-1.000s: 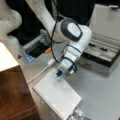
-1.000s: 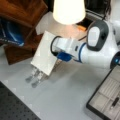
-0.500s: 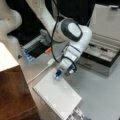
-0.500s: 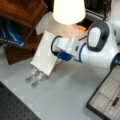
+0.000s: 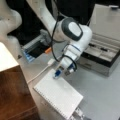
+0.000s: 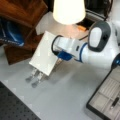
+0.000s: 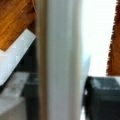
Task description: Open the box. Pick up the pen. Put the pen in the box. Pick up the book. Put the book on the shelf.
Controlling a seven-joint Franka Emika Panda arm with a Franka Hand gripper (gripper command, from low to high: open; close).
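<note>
Closing on the book [image 6: 44, 56] at one edge, the gripper [image 6: 58, 55] does not hold it yet, fingers still parted at the white dotted cover. Its long axis slants up toward the shelf [image 6: 22, 22], which stands just beside it. Beyond the book, the box [image 5: 105, 53] lies open, pale-lined, with the pen [image 6: 114, 102] inside.
</note>
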